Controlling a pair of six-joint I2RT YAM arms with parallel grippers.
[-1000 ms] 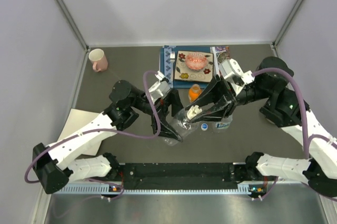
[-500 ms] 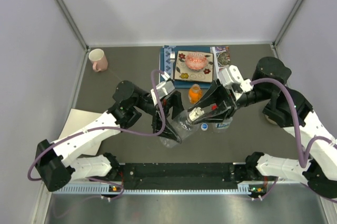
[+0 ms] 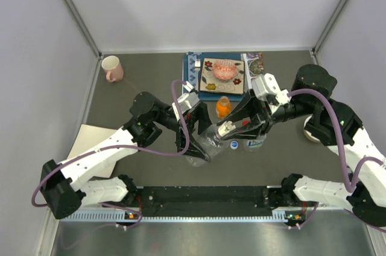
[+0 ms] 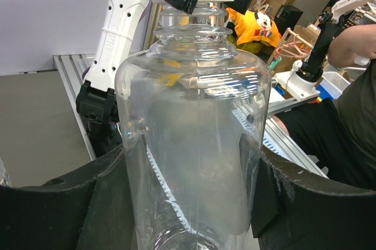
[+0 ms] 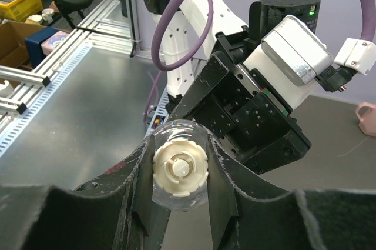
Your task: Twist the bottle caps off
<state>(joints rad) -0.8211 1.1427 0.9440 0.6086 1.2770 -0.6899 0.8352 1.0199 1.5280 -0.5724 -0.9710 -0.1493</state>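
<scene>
Left claw [image 3: 193, 138] is clamped partway closed around the body of the clear bottle [image 4: 194, 103], with black padded fingers [image 4: 64, 215] pressing on both sides. The bottle is smooth, thin, see-through plastic with a ribbed neck. It's held tilted off the bench [image 3: 145, 81], centre of the top view.

Right claw [image 3: 230, 128] is nearly closed and pinches the white cap [image 5: 180, 169] on that bottle. The cap is round with a ridged rim and a small raised hub on top. The finger pads look rough and felt-like.

Just beyond the held bottle, the short orange bottle [image 3: 223, 108] stands upright, cap on. A blue cap [image 3: 234, 144] shows right below the right claw, lying loose on the bench.

The bench is matte dark grey. There's a glossy pink mug [image 3: 111, 68] at upper left, near the corner, and a flat stack of printed mats [image 3: 208, 84] at top centre with a pink ruffled item on it. A pale paper sheet [image 3: 85, 138] lies at the left edge. Plain pale lilac walls [image 3: 211, 3] stand on three sides, and a slotted aluminium rail [image 3: 205, 215] runs along the bottom.
</scene>
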